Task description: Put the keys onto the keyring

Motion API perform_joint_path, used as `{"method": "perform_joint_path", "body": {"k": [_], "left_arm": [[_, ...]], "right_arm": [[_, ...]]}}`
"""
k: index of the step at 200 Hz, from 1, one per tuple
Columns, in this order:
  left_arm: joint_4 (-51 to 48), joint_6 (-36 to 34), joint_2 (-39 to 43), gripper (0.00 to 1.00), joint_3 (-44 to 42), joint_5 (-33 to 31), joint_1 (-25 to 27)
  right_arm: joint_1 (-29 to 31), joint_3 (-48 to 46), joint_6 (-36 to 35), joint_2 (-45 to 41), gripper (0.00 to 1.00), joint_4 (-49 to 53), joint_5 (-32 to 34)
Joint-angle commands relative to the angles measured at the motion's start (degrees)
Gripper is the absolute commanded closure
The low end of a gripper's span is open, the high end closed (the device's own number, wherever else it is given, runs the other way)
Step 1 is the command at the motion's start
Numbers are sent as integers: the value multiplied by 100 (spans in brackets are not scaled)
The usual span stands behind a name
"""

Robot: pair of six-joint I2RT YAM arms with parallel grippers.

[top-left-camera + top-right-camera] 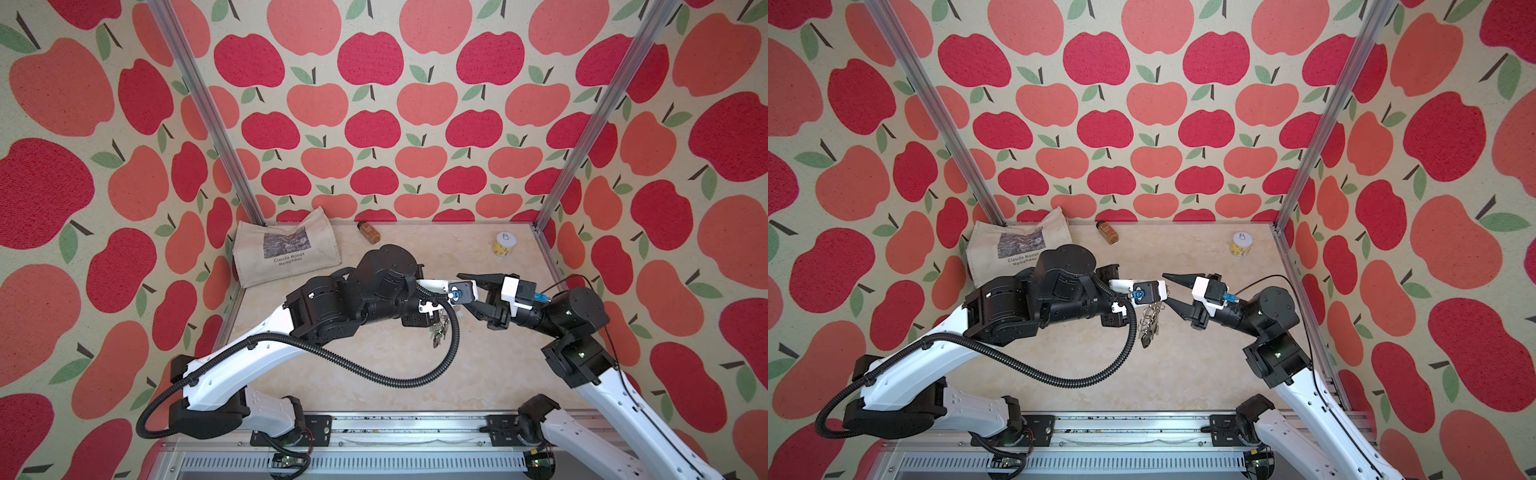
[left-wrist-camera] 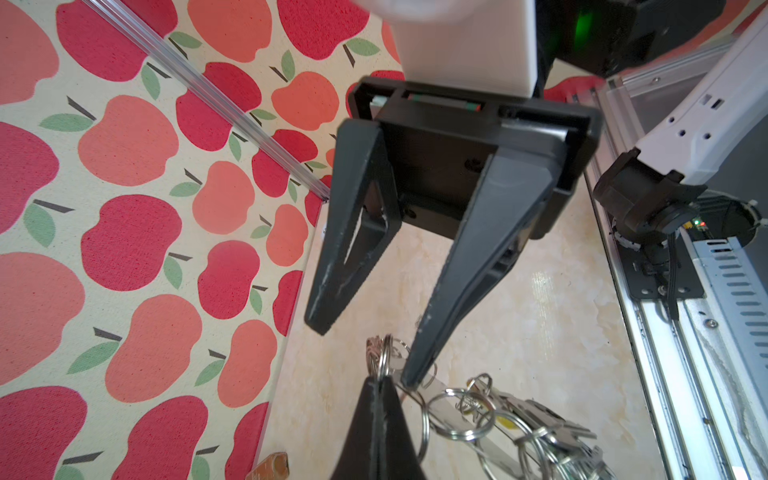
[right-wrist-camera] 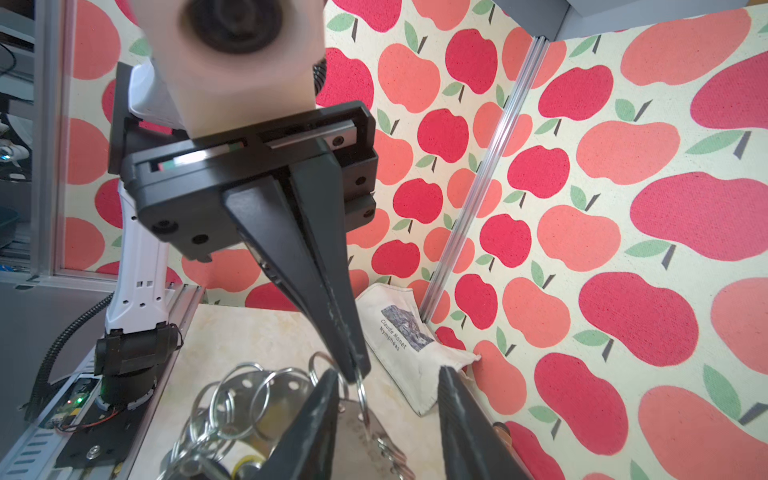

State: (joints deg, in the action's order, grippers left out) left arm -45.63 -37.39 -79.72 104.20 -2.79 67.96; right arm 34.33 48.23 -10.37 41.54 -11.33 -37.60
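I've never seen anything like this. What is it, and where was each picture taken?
Two white-and-black robot arms work over a beige marble-look table. Two pictures look down from overhead; two come from cameras on the wrists. The left gripper is shut on the keyring, a flat grey metal plate edged with silver split rings. The right gripper is open beside it. At the back sit a cream canvas tote bag, a brown spice bottle and a small white-lidded yellow can.

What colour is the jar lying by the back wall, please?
Brown jar, clearest in a top view.
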Motion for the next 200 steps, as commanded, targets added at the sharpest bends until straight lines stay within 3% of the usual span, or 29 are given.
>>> {"method": "perform_joint_path", "body": {"k": [1, 22, 47, 95, 155, 200], "left_arm": [[-650, -368, -256, 100, 500, -639, 64], [-1234, -539, -540, 100, 925, -1018, 184], [-1353, -672, -610, 100, 1124, -1150, 260], [-1364, -720, -669, 100, 1255, -1241, 318], [-1355, -700, -693, 100, 1269, -1195, 349], [-1339, -691, -685, 100, 1295, -1191, 358]], "right_arm": [[-7, 498, -932, -172, 52, 1731, 626], [-5, 868, -1320, -121, 52, 2614, 750], [-8, 1035, -1401, -34, 53, 2847, 709], [-9, 1031, -1333, 127, 67, 2675, 377], [13, 794, -749, 247, 73, 1881, -50], [116, 775, -690, 401, 77, 1793, -98]]}}
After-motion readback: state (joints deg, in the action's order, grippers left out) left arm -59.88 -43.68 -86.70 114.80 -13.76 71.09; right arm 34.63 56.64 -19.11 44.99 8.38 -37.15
